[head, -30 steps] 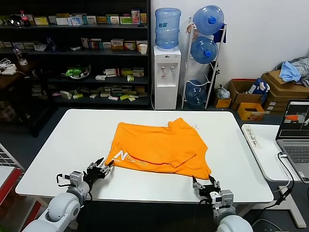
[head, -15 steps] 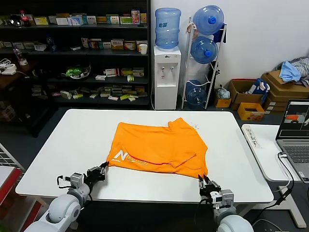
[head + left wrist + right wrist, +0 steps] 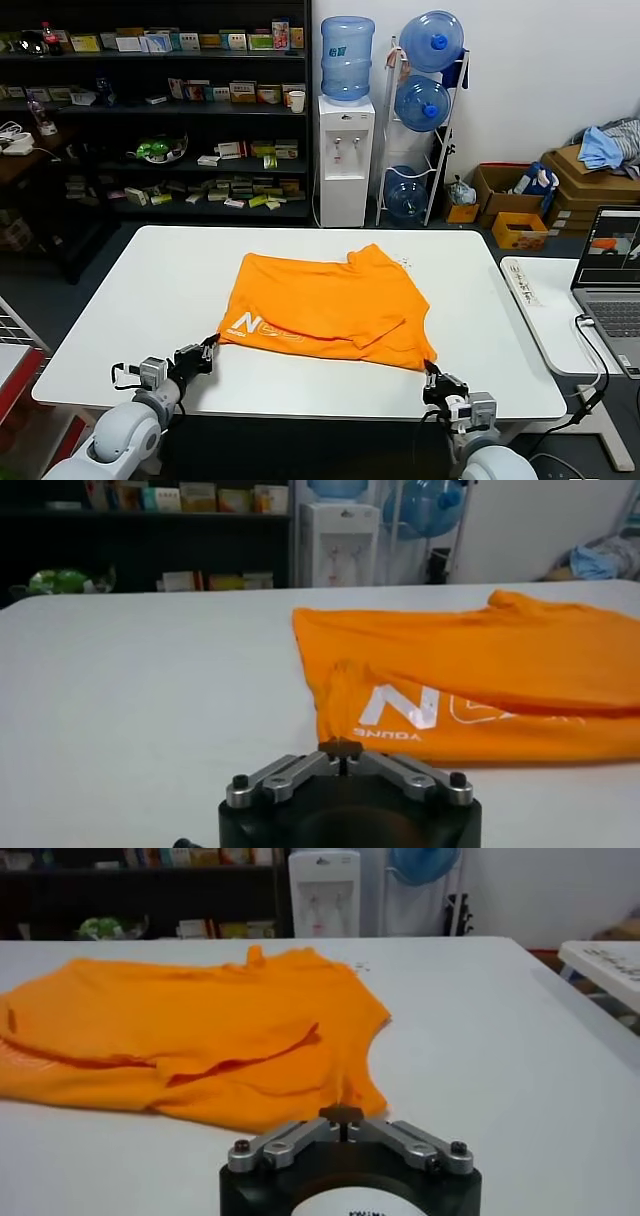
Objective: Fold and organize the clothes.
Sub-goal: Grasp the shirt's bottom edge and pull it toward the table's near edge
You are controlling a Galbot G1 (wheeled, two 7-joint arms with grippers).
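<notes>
The bright orange T-shirt (image 3: 330, 305) lies folded in the middle of the white table (image 3: 150, 290), white lettering near its front left corner. My left gripper (image 3: 211, 343) is shut on that front left corner; in the left wrist view the gripper (image 3: 343, 748) pinches a ridge of the shirt (image 3: 480, 670). My right gripper (image 3: 432, 369) is shut on the front right corner; in the right wrist view the gripper (image 3: 343, 1113) pinches the hem of the shirt (image 3: 200, 1038). Both grippers sit low by the table's front edge.
A side table with a laptop (image 3: 610, 270) stands at the right. A water dispenser (image 3: 345, 150), a bottle rack (image 3: 425, 110) and shelves (image 3: 150, 110) stand behind the table. A blue-grey clothes heap (image 3: 610, 145) lies on cardboard boxes at the far right.
Both grippers closed on the shirt's front corners. The left one drew back slightly toward the table's front edge and the right one shifted a little right. The front hem is drawn tauter.
</notes>
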